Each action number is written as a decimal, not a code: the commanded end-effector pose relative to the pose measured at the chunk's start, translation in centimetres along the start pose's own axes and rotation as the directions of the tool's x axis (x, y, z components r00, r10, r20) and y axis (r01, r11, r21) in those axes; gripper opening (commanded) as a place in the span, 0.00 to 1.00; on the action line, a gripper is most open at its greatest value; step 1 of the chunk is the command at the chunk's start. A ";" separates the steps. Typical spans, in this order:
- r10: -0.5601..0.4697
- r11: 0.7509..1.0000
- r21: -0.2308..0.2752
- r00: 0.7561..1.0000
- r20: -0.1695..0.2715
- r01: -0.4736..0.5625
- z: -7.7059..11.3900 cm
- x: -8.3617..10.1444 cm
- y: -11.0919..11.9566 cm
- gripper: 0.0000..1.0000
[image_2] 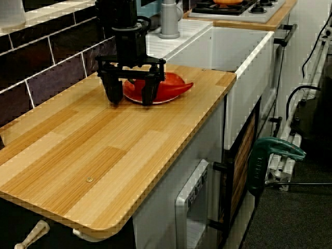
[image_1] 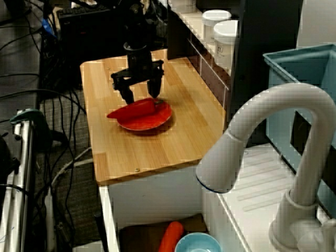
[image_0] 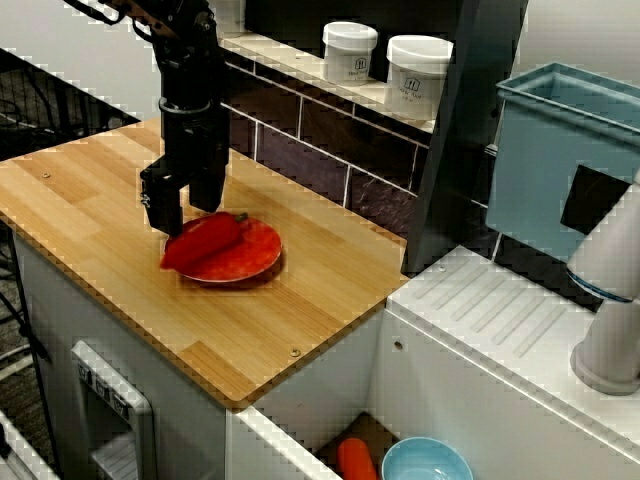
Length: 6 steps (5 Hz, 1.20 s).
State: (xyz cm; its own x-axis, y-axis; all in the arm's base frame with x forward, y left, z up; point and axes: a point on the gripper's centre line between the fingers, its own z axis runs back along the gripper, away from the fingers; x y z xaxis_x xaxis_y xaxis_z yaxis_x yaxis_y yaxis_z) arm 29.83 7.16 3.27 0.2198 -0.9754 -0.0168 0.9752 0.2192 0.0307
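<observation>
Hanging over about the middle of the pale wooden countertop (image_0: 300, 310), the black two-fingered gripper (image_0: 188, 212) stood released in the view from above the sink, its fingers spread apart and holding nothing. Just beside it lay a long red pepper (image_0: 205, 240) on a flat red round plate (image_0: 262, 255). The pepper's pointed end reached past the rim toward the front edge of the surface. Two white lidded tubs (image_0: 350, 50) sat on the ledge along the back edge, well apart from the plate. Down in the sink were a light blue bowl (image_0: 427, 465) and an orange carrot-like piece (image_0: 357, 460). In the view from behind the white tap (image_1: 273, 121), the gripper (image_1: 142, 97) was again spread wide, with both fingers on the same side of the pepper (image_1: 134, 109). The fingertips were very close beside it, though whether they touched it could not be told. The plate (image_1: 152, 124) sat squarely on the countertop (image_1: 152, 152). In the view along the counter from its far end, the gripper (image_1: 131, 100) hid much of the plate (image_2: 162, 98), and only the tapered half of the pepper (image_2: 174, 84) showed beside it. Judged from these views, the step in hand was the open claw poised right beside the pepper, with no grip made. A grasp from there would call for both fingers to come down on either side of the thick stem end before closing, and gently, since the glossy skin may slip.
</observation>
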 end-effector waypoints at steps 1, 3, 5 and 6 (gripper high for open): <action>0.023 1.000 -0.015 1.000 0.008 -0.023 0.6 0.0 0.7 1.00; 0.027 0.999 -0.032 1.000 0.001 -0.027 0.6 1.6 0.0 1.00; 0.017 0.999 -0.033 1.000 0.002 -0.017 0.8 2.3 -0.8 1.00; 0.017 0.999 -0.032 1.000 0.000 -0.017 0.8 2.6 -1.1 1.00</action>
State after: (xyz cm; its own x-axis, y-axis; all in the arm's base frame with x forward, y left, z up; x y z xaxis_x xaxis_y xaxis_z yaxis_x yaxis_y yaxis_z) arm 28.80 3.09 2.46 0.2479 -0.9687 -0.0132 0.9671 0.2482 -0.0554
